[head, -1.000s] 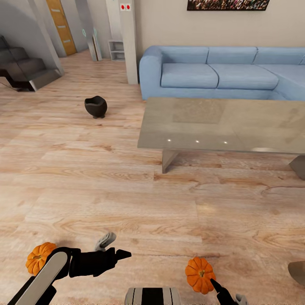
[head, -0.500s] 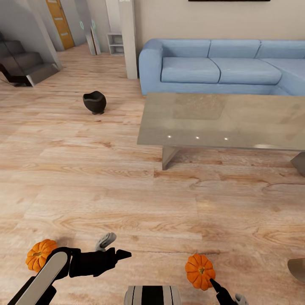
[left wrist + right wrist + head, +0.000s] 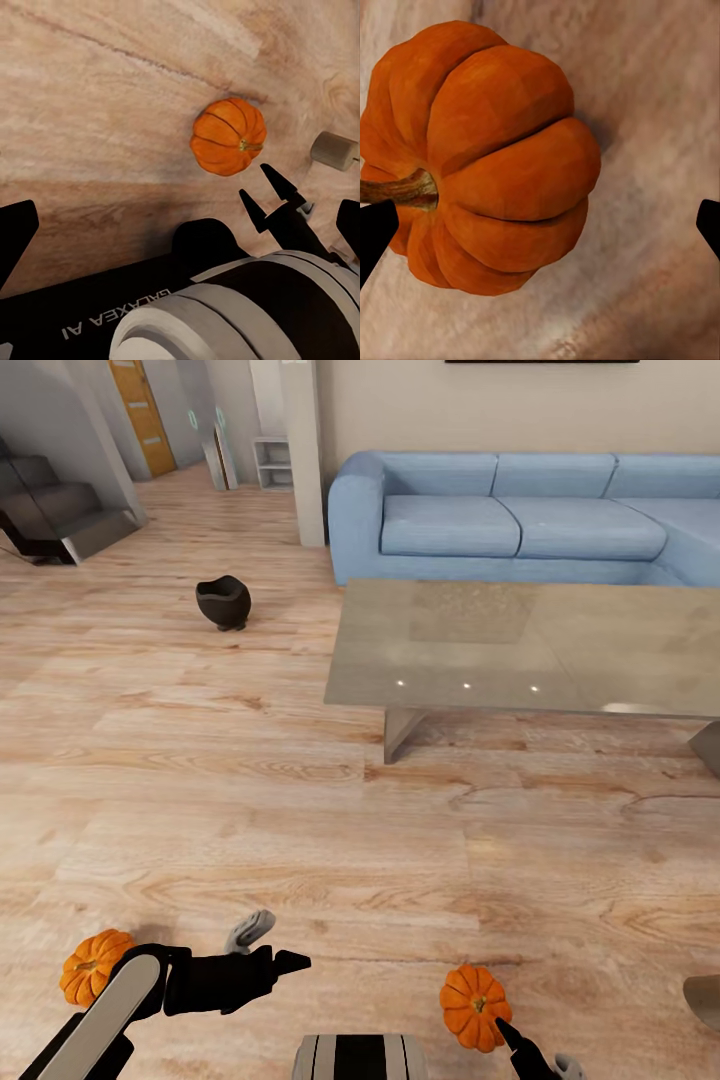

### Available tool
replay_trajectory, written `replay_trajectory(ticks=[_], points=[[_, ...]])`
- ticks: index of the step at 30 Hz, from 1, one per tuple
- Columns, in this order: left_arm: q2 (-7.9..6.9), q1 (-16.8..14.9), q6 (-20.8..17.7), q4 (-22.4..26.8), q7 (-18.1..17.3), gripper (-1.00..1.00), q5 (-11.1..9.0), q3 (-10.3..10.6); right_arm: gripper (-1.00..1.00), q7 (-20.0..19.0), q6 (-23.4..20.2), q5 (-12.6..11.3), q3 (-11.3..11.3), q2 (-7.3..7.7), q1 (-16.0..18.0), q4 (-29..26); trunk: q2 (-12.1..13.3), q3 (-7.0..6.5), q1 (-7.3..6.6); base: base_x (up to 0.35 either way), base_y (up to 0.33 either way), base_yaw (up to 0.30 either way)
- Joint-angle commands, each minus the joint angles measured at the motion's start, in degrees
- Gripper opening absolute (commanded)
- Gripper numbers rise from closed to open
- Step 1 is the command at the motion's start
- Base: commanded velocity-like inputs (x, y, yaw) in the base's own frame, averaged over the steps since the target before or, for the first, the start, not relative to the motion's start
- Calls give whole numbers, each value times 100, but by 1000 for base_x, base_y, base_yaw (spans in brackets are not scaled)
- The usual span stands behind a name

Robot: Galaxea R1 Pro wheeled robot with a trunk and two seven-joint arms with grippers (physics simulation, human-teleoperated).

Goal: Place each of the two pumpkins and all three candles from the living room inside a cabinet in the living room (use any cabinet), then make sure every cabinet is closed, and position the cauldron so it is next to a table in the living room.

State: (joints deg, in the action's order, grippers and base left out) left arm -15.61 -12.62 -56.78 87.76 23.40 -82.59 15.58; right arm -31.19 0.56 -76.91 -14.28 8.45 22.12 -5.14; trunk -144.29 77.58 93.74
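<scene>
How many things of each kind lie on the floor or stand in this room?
Pumpkins: 2
Candle: 1
Cauldron: 1
Table: 1
Sofa: 1
Total: 6

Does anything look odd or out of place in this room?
Yes: two pumpkins lie on the bare wood floor by the robot, and a black cauldron sits alone on the floor left of the coffee table. Nothing looks spilled or broken.
</scene>
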Motion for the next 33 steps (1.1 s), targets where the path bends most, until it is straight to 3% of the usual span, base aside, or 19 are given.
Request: replay_trajectory(ticks=[1,33], points=[[-4,-3,0,5,59,100,-59,7,100,-19,6,-52,-48,5,3,4,-1,4,-1,22,7,0],[1,-3,0,5,59,100,-57,-6,100,-19,6,-52,-48,8,3,4,-1,4,-1,27,0,0]])
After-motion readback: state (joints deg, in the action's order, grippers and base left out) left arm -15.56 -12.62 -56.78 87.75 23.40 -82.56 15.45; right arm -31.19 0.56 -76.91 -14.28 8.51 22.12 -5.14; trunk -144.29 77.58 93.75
